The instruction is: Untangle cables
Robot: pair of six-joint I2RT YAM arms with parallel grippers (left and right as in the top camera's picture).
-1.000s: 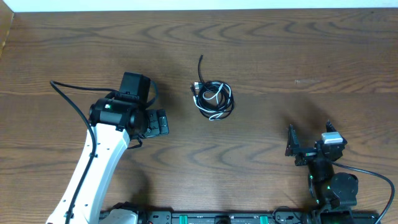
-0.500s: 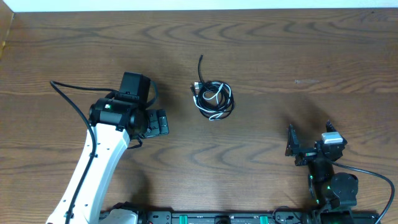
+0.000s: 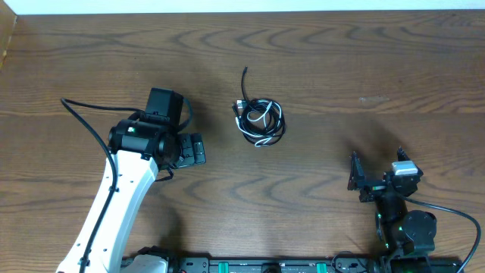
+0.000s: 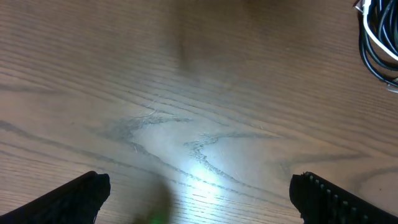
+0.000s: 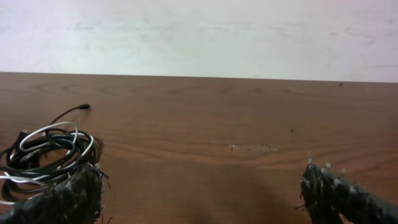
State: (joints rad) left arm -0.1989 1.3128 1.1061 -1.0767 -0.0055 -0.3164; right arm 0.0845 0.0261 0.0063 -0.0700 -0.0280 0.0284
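Note:
The cables (image 3: 260, 121) lie bunched in a small knot of black and white cords at the table's middle, with one loose black end (image 3: 245, 74) trailing toward the far edge. My left gripper (image 3: 197, 149) hangs open to the left of the knot, apart from it. In the left wrist view its fingers (image 4: 68, 199) frame bare wood and the cables (image 4: 380, 43) show at the top right. My right gripper (image 3: 377, 171) stands open near the front right. In the right wrist view the cables (image 5: 46, 152) lie far left, behind the left finger (image 5: 65, 199).
The left arm's thick black wire (image 3: 83, 115) loops over the table at the left. A pale scuff (image 3: 371, 99) marks the wood right of the knot. The table's far edge (image 3: 242, 14) meets a white wall.

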